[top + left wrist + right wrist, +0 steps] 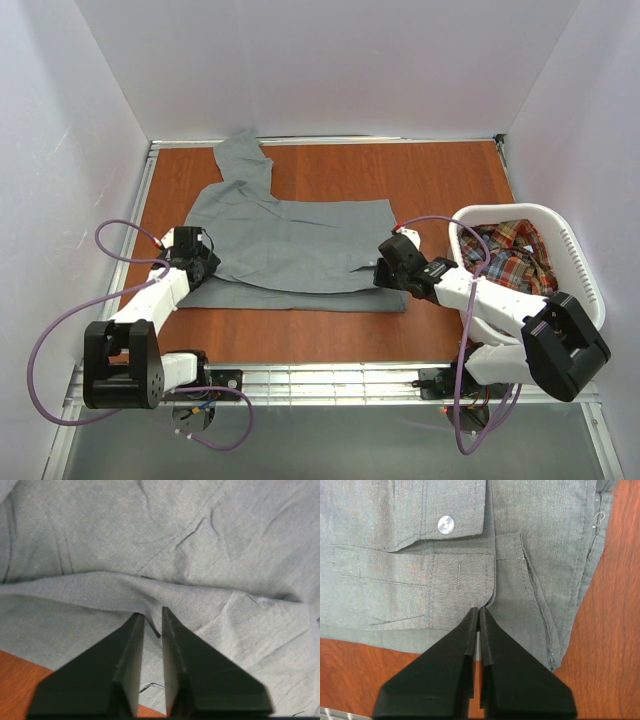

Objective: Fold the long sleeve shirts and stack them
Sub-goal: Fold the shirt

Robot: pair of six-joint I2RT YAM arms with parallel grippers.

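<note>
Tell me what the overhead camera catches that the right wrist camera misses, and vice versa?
Only overhead: the white basket holding a plaid shirt, the left gripper, and a sleeve stretching away from the arms. Only the right wrist: a pale button and fine stitching. Both: the grey shirt, the wooden table, and the right gripper closed at the shirt's edge.

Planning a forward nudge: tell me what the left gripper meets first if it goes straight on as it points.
The raised fold of the grey shirt, right at the tips of the left gripper; they may be touching it, as depth is unclear. Beyond lies more shirt.
</note>
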